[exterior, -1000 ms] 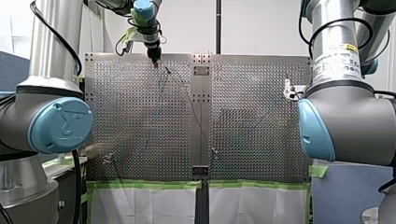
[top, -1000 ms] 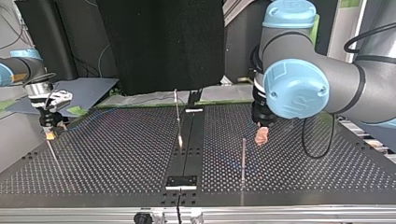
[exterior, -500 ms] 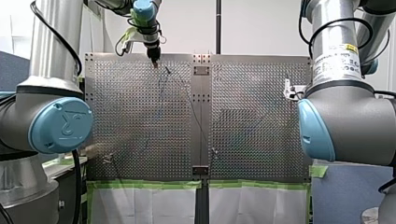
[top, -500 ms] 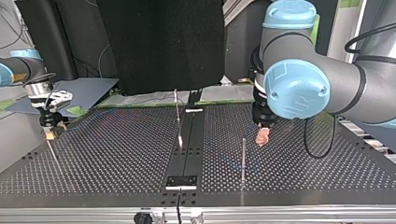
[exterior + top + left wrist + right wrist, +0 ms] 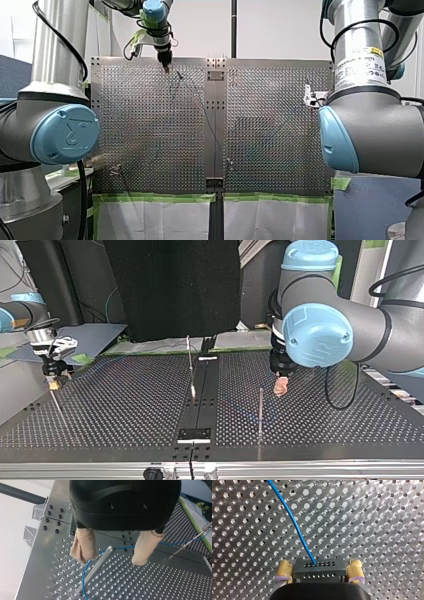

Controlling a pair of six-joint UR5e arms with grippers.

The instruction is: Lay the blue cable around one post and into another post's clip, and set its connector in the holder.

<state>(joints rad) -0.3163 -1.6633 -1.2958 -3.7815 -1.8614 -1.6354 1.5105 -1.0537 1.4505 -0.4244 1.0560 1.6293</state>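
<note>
One perforated desk (image 5: 125, 410) carries our work | our left tool (image 5: 113, 555) released, pads straddling a post (image 5: 96, 567) | our right tool (image 5: 319, 571), at the top view's 9 o'clock, clenched on the black connector (image 5: 318, 566) | blue cable (image 5: 294, 522) leaves the connector and curves beside the post

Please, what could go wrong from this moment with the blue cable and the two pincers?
1. The left pincer is open with the post standing between its fingers, and the blue cable curves close beside that post. If it closes here, it may clamp the post instead of the cable.
2. The right pincer is shut on the connector. A strong pull could tighten the cable, lift it off the post, or twist the connector in the grip.
</note>
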